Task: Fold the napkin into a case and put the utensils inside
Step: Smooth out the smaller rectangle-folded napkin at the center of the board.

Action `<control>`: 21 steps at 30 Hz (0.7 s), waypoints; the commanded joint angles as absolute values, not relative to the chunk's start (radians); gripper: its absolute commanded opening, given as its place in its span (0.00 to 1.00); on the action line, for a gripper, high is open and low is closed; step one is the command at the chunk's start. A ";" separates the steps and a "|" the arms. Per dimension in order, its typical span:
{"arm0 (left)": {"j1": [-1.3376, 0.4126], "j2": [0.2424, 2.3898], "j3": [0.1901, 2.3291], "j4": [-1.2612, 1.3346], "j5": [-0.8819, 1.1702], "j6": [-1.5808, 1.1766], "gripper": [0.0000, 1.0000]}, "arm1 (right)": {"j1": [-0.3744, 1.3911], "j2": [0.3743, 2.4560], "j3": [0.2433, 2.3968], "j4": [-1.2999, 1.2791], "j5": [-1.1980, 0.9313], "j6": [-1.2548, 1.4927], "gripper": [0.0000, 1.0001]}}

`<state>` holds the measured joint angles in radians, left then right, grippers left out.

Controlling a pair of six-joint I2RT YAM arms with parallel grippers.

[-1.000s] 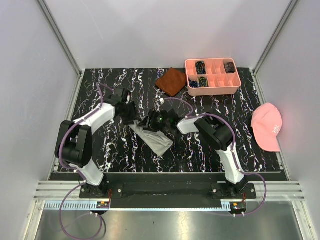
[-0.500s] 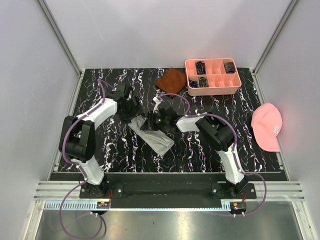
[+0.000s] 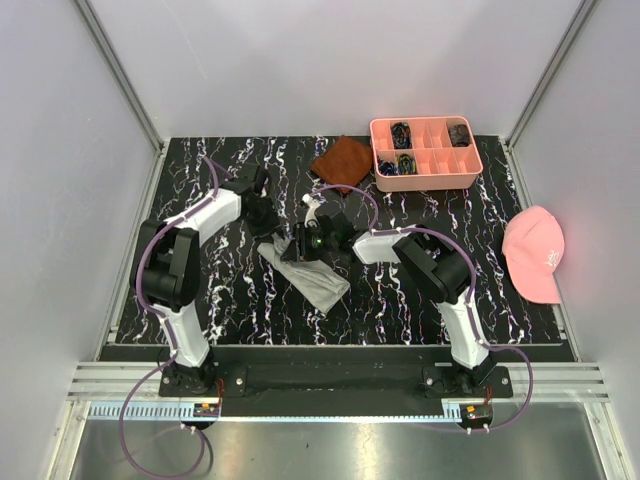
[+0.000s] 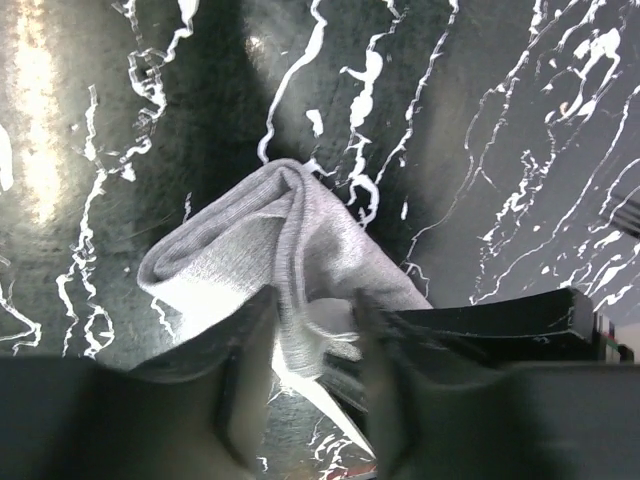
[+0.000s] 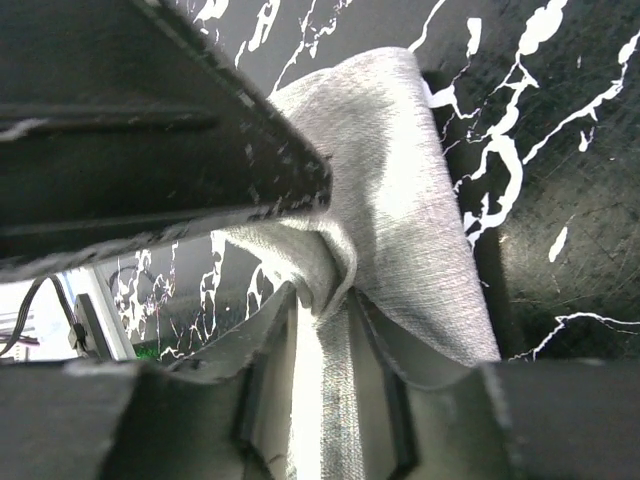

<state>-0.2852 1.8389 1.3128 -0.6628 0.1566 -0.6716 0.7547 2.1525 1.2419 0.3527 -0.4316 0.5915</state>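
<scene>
Grey woven napkin [image 3: 312, 280] lies mid-tabletop [image 3: 230, 300] as a narrow strip, slanting from near right to far left in the overhead view. Only the wrist views show its fine ribbed weave and soft rounded folds. The right fingers [image 5: 262, 395] pinch a raised crease of it. The left fingers [image 4: 243, 385] stand apart around its bunched far-left end; whether they clamp it I cannot tell. A pink cap [image 3: 535, 252] lies right. Farther off sit a rust-brown cloth [image 3: 343, 163] and a pink compartment tray [image 3: 430, 182].
</scene>
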 commanded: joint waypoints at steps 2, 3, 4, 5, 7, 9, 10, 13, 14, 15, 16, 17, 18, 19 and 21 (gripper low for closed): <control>-0.285 1.861 1.359 -0.658 0.193 -0.618 0.19 | 0.762 2.100 1.264 0.255 -0.428 0.538 0.42; -0.284 1.862 1.358 -0.658 0.190 -0.609 0.14 | 0.762 2.091 1.267 0.226 -0.431 0.541 0.44; -0.284 1.862 1.358 -0.658 0.189 -0.604 0.02 | 0.762 2.083 1.269 0.209 -0.437 0.551 0.45; -0.284 1.862 1.356 -0.657 0.186 -0.598 0.00 | 0.758 2.059 1.263 0.195 -0.460 0.554 0.50; -0.282 1.864 1.353 -0.660 0.178 -0.575 0.00 | 0.753 2.027 1.243 0.150 -0.482 0.572 0.54; -0.278 1.871 1.351 -0.660 0.175 -0.557 0.00 | 0.726 1.984 1.226 0.123 -0.523 0.595 0.59; -0.272 1.876 1.350 -0.660 0.181 -0.555 0.00 | 0.710 1.968 1.195 0.123 -0.569 0.629 0.61; -0.261 1.879 1.339 -0.657 0.186 -0.543 0.00 | 0.652 1.922 1.122 0.130 -0.655 0.667 0.62; -0.255 1.879 1.333 -0.655 0.187 -0.542 0.00 | 0.643 1.896 1.102 0.136 -0.670 0.669 0.63; -0.253 1.878 1.330 -0.652 0.189 -0.541 0.00 | 0.628 1.884 1.068 0.140 -0.690 0.663 0.63; -0.252 1.876 1.327 -0.650 0.190 -0.540 0.00 | 0.624 1.862 1.052 0.137 -0.713 0.660 0.62; -0.250 1.878 1.327 -0.647 0.193 -0.540 0.00 | 0.624 1.852 1.037 0.137 -0.719 0.657 0.62; -0.249 1.879 1.327 -0.646 0.195 -0.541 0.00 | 0.624 1.841 1.010 0.143 -0.729 0.658 0.61; -0.249 1.879 1.325 -0.646 0.196 -0.543 0.00 | 0.624 1.827 0.996 0.152 -0.753 0.667 0.60; -0.247 1.881 1.324 -0.638 0.198 -0.548 0.00 | 0.626 1.818 0.950 0.192 -0.767 0.698 0.57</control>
